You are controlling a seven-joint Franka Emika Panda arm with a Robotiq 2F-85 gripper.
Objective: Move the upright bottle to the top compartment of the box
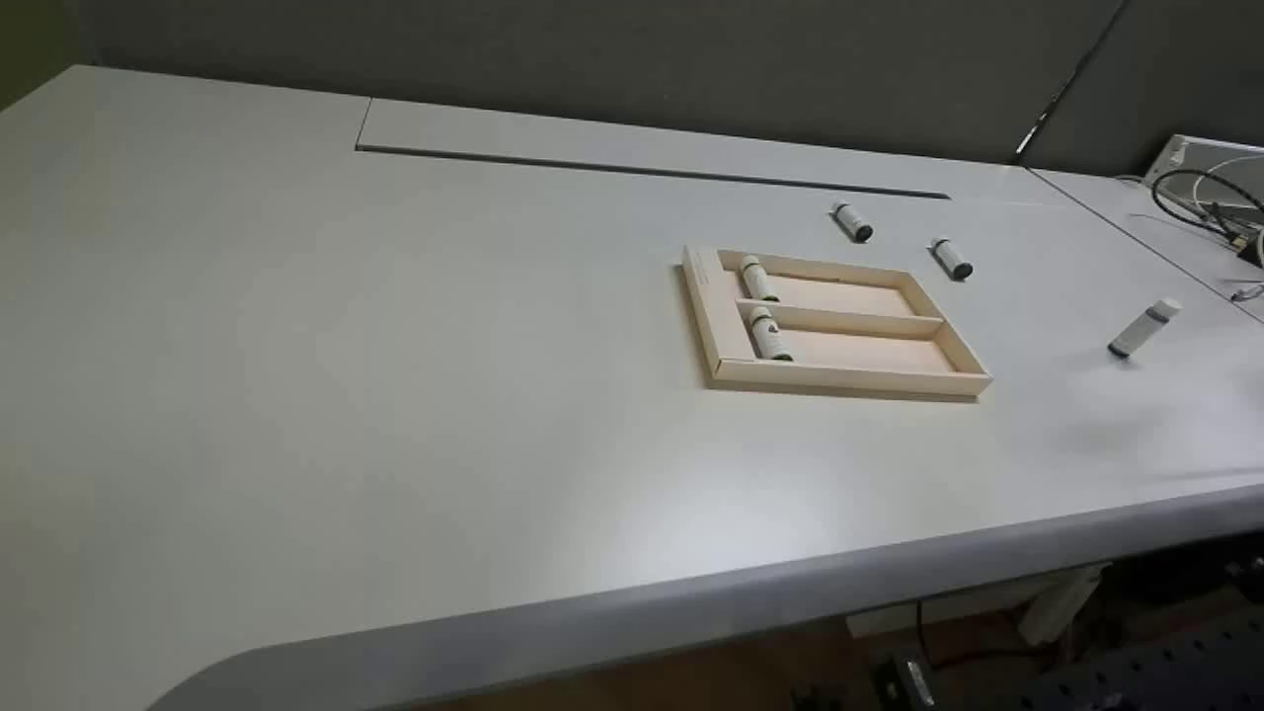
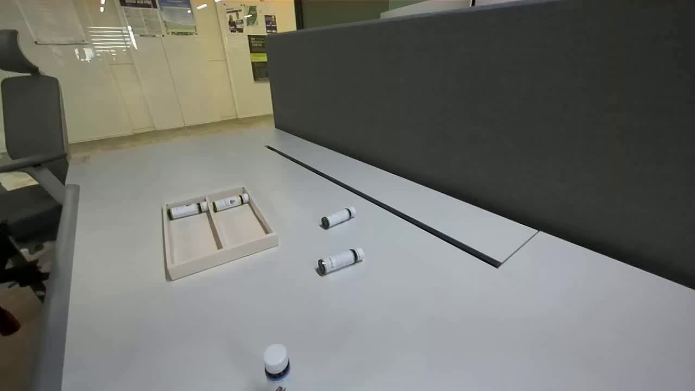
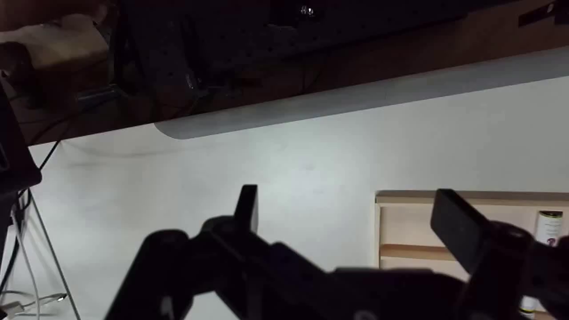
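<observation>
Pale bench (image 1: 395, 395) carries a small, scattered load

The bench is smooth, with a rounded grey front edge (image 1: 632, 614). In an exterior view, with the box (image 1: 718, 311) as the dial's centre, a dark slot (image 1: 652, 172) runs along the top from about 10 o'clock to past 1. The box lies flat. One bottle (image 1: 852, 222) rests on its side near it at 12 o'clock, a second bottle (image 1: 951, 259) likewise at 2, both with dark ends roughly towards 5. The upright bottle (image 1: 1144, 328) stands well apart at 3 o'clock, its white cap (image 2: 276, 357) uppermost. Past a thin seam (image 1: 1136, 238), cables (image 1: 1224, 232) lie between 2 and 3.
</observation>
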